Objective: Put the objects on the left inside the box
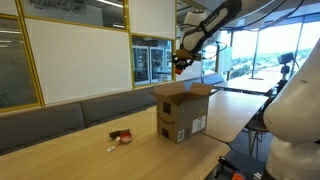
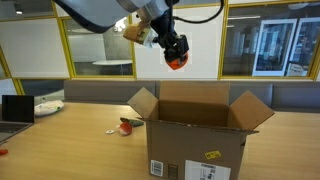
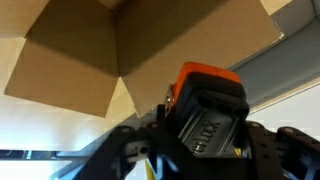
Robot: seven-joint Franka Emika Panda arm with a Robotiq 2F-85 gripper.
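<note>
The gripper (image 2: 174, 54), clamped on the orange-and-black piece (image 2: 177, 63), hangs high above the open box (image 2: 195, 145) standing mid-table (image 2: 60, 145), and should lower centrally between the flaps before releasing.

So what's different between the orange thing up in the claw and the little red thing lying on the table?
The orange piece is up in the air, clamped in the gripper above the open box; the red piece lies on the table beside the box. In the wrist view the orange piece shows a black body with an orange top; the red piece is not in that view. Both are much smaller than the box.
</note>
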